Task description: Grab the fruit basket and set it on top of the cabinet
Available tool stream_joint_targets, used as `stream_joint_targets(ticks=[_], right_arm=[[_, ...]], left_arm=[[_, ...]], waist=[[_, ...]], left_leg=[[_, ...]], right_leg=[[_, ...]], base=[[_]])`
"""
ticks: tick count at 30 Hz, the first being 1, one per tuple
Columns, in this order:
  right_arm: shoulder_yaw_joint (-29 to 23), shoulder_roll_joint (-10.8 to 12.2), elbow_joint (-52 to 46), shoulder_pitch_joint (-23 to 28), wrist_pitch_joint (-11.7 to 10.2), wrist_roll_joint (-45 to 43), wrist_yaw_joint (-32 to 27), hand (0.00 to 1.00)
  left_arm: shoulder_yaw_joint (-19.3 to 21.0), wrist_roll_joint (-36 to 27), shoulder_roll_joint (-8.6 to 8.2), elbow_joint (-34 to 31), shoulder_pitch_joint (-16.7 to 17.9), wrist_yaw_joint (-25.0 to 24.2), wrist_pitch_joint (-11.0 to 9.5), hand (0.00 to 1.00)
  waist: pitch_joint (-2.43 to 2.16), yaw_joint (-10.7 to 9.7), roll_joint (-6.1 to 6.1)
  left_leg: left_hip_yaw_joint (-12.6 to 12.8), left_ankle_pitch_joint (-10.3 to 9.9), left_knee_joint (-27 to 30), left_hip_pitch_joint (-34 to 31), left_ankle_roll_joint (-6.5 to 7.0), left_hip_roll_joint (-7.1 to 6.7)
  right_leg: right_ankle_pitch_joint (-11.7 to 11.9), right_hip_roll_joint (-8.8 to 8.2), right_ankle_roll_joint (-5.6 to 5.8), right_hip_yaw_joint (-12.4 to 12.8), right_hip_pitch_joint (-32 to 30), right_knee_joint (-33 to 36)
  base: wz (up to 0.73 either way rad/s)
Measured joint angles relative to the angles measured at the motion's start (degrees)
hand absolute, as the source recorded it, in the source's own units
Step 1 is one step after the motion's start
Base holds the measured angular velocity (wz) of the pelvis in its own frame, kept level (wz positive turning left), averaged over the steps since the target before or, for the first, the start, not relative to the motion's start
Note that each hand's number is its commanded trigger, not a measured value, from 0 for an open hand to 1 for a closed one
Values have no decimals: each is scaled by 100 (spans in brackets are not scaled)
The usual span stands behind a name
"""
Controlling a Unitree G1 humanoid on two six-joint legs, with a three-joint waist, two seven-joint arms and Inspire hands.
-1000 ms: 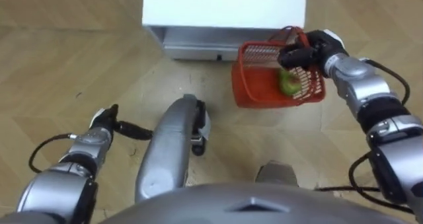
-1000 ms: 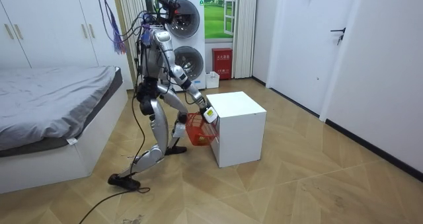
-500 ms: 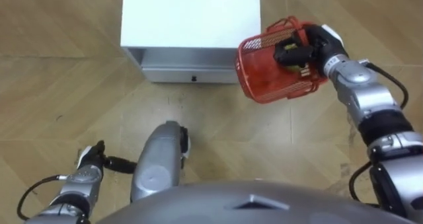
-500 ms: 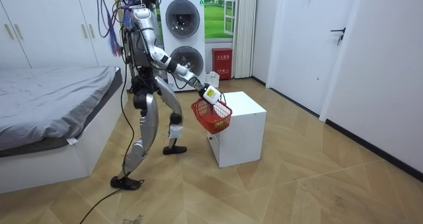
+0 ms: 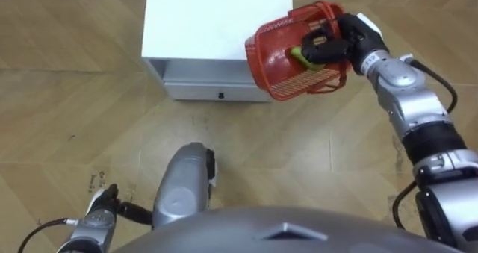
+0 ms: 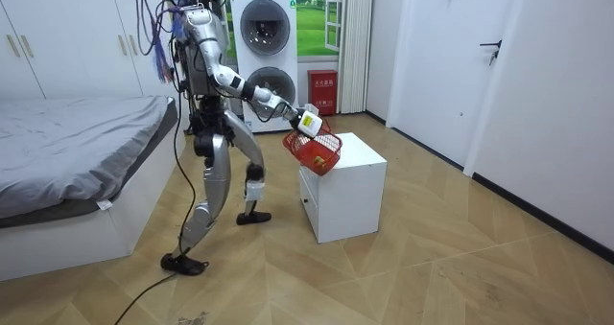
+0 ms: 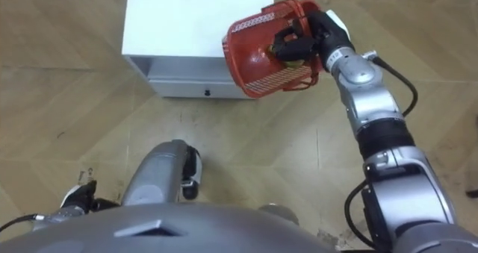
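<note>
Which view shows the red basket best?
The left eye view: the red basket is close and tilted, the right hand gripping it. The right eye view shows nearly the same; the room view shows it from far off.

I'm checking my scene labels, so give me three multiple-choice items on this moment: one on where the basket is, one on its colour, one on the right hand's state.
1. Where is the basket? A on the floor; B in the air at the corner of the white cabinet; C on the bed.
2. What colour is the basket? A red; B blue; C white.
3. How is the right hand? A open; B shut, empty; C shut on the basket.
Answers: 1 B, the room view shows it hanging by the cabinet's top; 2 A, its mesh is red; 3 C, the hand grips its edge.
</note>
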Motion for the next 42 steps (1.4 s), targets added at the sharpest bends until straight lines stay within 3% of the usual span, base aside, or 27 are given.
stream_joint_targets(ticks=[3, 5, 6, 7, 8, 9, 11, 12, 13, 14, 15, 16, 17, 20, 23, 28, 30, 31, 32, 33, 34, 35, 36, 37, 38, 39, 42], right_arm=[[-1, 42, -221, 381, -46, 11, -6, 100], [0, 169, -268, 567, -46, -77, 1, 100], [-2, 201, -297, 601, -46, -104, 12, 100], [-2, 247, -364, 615, -47, -137, 54, 100], [7, 248, -432, 618, -47, -82, 72, 100], [7, 250, -447, 618, -48, -48, 77, 100], [22, 263, -496, 617, -49, -70, 74, 100], [31, 267, -513, 620, -49, -86, 71, 100], [45, 268, -555, 642, -49, -98, 58, 100], [47, 267, -622, 659, -49, -126, 53, 100], [46, 264, -686, 659, -48, -142, 55, 100], [41, 242, -795, 711, -50, -152, 51, 100], [42, 239, -905, 707, -54, -170, 54, 100], [62, 235, -980, 695, -109, -155, 58, 100], [98, 235, -1125, 690, -110, -85, 58, 100], [126, 250, -1144, 658, -167, -65, 1, 100], [141, 288, -1083, 658, -171, -61, -48, 100], [163, 326, -1020, 655, -173, -67, -116, 100], [230, 433, -927, 627, -196, -79, -182, 100], [295, 499, -931, 555, -200, -102, -212, 100], [428, 548, -927, 421, -249, -94, -254, 100], [470, 560, -659, 361, -356, -44, -376, 100], [471, 568, -493, 325, -355, -33, -456, 100], [450, 556, -217, 291, -346, -38, -547, 100], [461, 538, -40, 290, -333, -38, -574, 100], [477, 585, 56, 287, -331, -50, -572, 100], [549, 692, 516, 110, -342, -47, -416, 100]], left_arm=[[4, 11, -24, -92, 46, 23, 6, 0], [11, 9, -18, -200, 30, 97, 48, 0], [25, 13, -15, -217, 0, 114, 55, 0], [45, 5, -6, -225, -126, 166, 58, 0], [20, -9, -8, -229, -244, 224, 56, 0], [-22, -31, -6, -235, -266, 248, 48, 0], [-84, -385, -23, -420, -327, 353, -48, 0], [-88, -450, -31, -476, -317, 352, -65, 0], [-121, -507, -59, -517, -311, 351, -145, 0], [-129, -515, -92, -515, -293, 351, -218, 0], [-122, -512, -105, -515, -275, 351, -254, 0], [-118, -502, -147, -520, -217, 352, -277, 0], [-107, -485, -145, -518, -165, 356, -295, 0], [-51, -483, -140, -475, -45, 366, -289, 0], [-54, -379, -123, -345, 131, 362, -272, 0], [-46, -92, -93, -213, 178, 329, -111, 0], [-69, 48, -118, -151, 186, 308, -41, 0], [-74, 141, -139, -147, 211, 298, 7, 0], [-11, 261, -120, -147, 245, 299, -8, 0], [83, 296, -79, -128, 273, 293, -18, 0], [198, 458, -1, -3, 295, 267, 11, 0], [179, 626, -83, 179, 183, 248, 73, 0], [142, 649, -102, 184, 135, 217, 88, 0], [39, 687, -109, 166, 29, 149, 82, 0], [-35, 684, -113, 138, -14, 105, 83, 0], [-66, 686, -115, 142, -9, 86, 104, 0], [-278, 697, -202, 121, -25, -87, 198, 0]], waist=[[-29, -22, 8], [-38, -35, 53], [-42, -37, 69], [-31, -38, 100], [-5, -22, 160], [0, -20, 178], [-7, -5, 226], [-5, 6, 234], [-6, -23, 234], [-21, -22, 198], [-19, -19, 178], [-50, -71, 195], [-51, -64, 188], [-40, -25, 142], [-22, 2, 113], [34, 11, 8], [38, 25, 1], [65, 39, 35], [89, 55, 131], [76, 56, 106], [86, 31, -92], [88, 24, -6], [84, 24, 2], [91, 23, -6], [87, 78, -22], [71, 132, -55], [96, 236, -10]], left_leg=[[52, -149, -166, 339, 194, -248], [-16, -213, -411, 713, 310, -365], [-60, -207, -503, 800, 335, -388], [-126, -189, -688, 956, 369, -392], [-206, -169, -852, 1118, 385, -366], [-234, -159, -950, 1218, 386, -360], [-299, -131, -1301, 1570, 369, -301], [-330, -121, -1380, 1654, 353, -293], [-400, -106, -1525, 1798, 329, -290], [-423, -91, -1666, 1933, 302, -296], [-431, -88, -1717, 1981, 288, -300], [-573, -50, -1816, 2077, 198, -274], [-603, -2, -2010, 2171, 122, -191], [-607, 78, -2474, 2507, -7, -57], [-709, 95, -2614, 2704, -35, -7], [-863, 121, -2605, 2788, -79, 21], [-1104, 125, -2580, 2789, -85, 68], [-1301, 128, -2459, 2789, -89, 127], [-1562, 124, -2372, 2749, -99, 253], [-1580, 111, -2331, 2668, -124, 328], [-1428, 6, -2088, 2434, -373, 274], [-1285, -271, -1726, 2231, -557, 353], [-1258, -278, -1824, 2155, -547, 357], [-1195, -227, -2142, 1896, -537, 361], [-1012, 133, -2270, 1617, -346, 412], [-896, 188, -2240, 1600, -346, 404], [-602, 277, -2280, 1606, -217, 299]], right_leg=[[683, -299, -183, 291, -315, 1020], [1883, -372, -465, 610, -725, 1856], [2180, -376, -496, 647, -825, 1995], [2225, -291, -422, 676, -1104, 2297], [1810, -135, -328, 662, -1348, 2486], [1607, -37, -294, 643, -1467, 2465], [1058, 363, -275, 510, -1749, 1683], [993, 456, -274, 472, -1773, 1343], [928, 640, -299, 447, -1764, 508], [1017, 790, -364, 457, -1726, -333], [1164, 877, -460, 455, -1723, -706], [1296, 958, -557, 401, -1540, -950], [1387, 1054, -619, 286, -1372, -1217], [1483, 1261, -697, 251, -977, -1773], [1497, 1363, -720, 220, -626, -2121], [1497, 1464, -721, 185, -446, -2184], [1496, 1460, -722, 63, -495, -2019], [1495, 1443, -725, -71, -721, -1539], [1290, 1686, -854, -83, -1081, -1566], [1484, 1815, -1057, -42, -1234, -2085], [2708, 1847, -1305, -146, -1439, -2893], [2514, 1830, -1274, -226, -1474, -2680], [2515, 1821, -1273, -238, -1474, -2667], [2515, 1766, -1273, -225, -1477, -2668], [2480, 1737, -1212, -225, -1480, -2637], [2439, 1712, -1148, -196, -1484, -2631], [2354, 1565, -995, -210, -1493, -2627]], base=[[18], [11], [8], [18], [18], [17], [8], [15], [20], [19], [25], [21], [22], [8], [5], [26], [17], [-16], [-35], [-42], [-17], [7], [47], [57], [50], [33], [28]])
